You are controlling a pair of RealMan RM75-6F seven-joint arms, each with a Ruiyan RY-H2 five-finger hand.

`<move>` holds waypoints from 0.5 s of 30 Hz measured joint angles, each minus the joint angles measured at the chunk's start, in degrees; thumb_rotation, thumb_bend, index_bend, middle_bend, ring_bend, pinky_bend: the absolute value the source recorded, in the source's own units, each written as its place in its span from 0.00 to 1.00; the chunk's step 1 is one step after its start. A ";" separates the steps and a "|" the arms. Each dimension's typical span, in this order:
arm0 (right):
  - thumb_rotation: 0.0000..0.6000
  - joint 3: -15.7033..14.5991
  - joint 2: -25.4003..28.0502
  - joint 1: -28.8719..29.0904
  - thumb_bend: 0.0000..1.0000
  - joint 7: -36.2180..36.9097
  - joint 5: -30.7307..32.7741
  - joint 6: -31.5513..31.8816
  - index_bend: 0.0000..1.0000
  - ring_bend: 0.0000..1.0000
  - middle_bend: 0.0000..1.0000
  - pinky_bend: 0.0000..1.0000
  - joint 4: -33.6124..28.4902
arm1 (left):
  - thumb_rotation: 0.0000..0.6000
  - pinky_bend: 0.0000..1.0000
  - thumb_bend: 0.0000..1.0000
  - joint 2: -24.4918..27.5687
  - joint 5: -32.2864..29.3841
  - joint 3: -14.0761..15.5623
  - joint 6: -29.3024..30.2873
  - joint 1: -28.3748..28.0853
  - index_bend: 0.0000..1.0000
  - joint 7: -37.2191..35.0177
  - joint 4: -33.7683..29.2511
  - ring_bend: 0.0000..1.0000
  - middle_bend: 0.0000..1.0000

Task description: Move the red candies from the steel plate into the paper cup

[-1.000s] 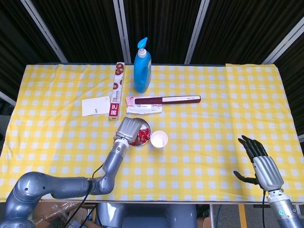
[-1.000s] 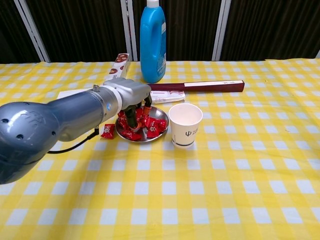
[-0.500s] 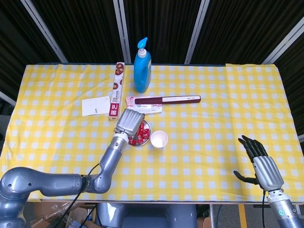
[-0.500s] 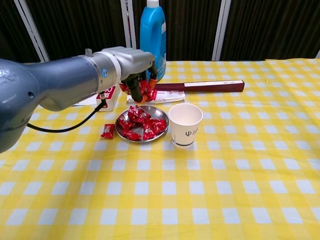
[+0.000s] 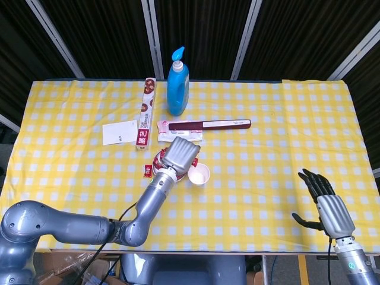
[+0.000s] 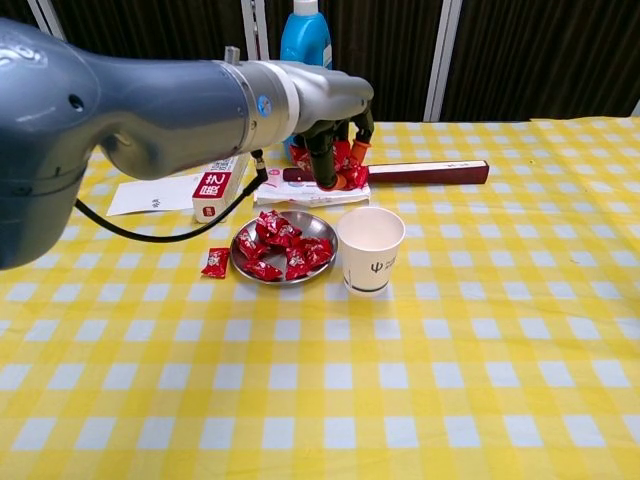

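A robot test bench in a lab or studio, not a home: the table (image 5: 285, 178), spread with a yellow checked cloth, stands before black pleated curtains (image 5: 202, 29) crossed by pale metal struts (image 5: 246, 35). On it, household props lie around a blue pump bottle (image 5: 177, 86) at the back edge: a long box (image 5: 145, 113) just left, a white card (image 5: 119, 132) further left.

A blue pump bottle (image 5: 177, 83) stands at the far side of the yellow checked tablecloth (image 5: 267, 178). Beside it lies a long narrow box (image 5: 146, 113). Near are a white card (image 5: 119, 132), a dark red stick (image 5: 209, 124) and a white packet (image 5: 178, 134).
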 measured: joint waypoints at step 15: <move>1.00 -0.05 0.19 0.00 0.28 1.09 -0.36 0.19 0.00 0.00 0.00 0.00 0.02 | 1.00 0.92 0.49 -2.22 -11.69 0.72 -0.52 -8.03 0.57 7.88 1.59 0.86 0.68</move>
